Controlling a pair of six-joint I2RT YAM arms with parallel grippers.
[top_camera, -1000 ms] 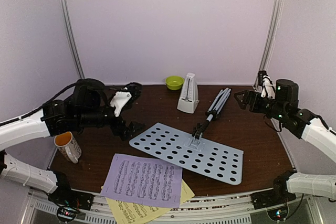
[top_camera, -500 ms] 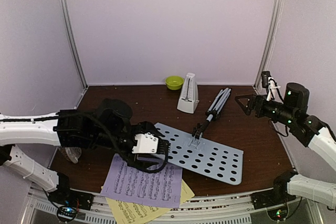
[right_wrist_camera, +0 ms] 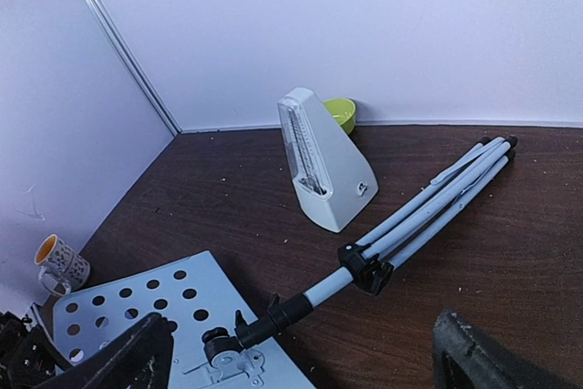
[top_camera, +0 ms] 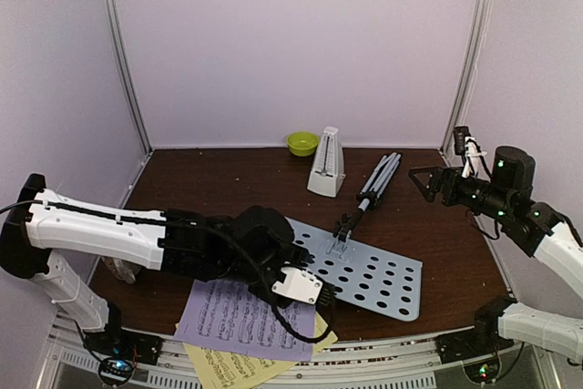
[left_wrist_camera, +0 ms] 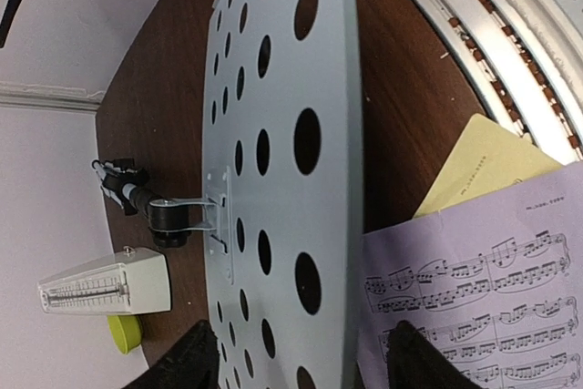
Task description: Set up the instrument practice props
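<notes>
Our left arm (top_camera: 100, 230) is long white shells linked by bulky black joints, with a black cable (top_camera: 291, 328) looping at six o'clock of its white wrist block (top_camera: 298, 286). Our right arm (top_camera: 557, 245) matches, with green lights on its black housing (top_camera: 506, 170) and white wires (top_camera: 468, 146) at eleven o'clock. The fingers (right_wrist_camera: 123, 362) of our right gripper (right_wrist_camera: 301, 343) are matte black

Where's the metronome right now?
The metronome stands upright at the back centre in the top view, just right of the green bowl and left of the folded tripod legs.
</notes>
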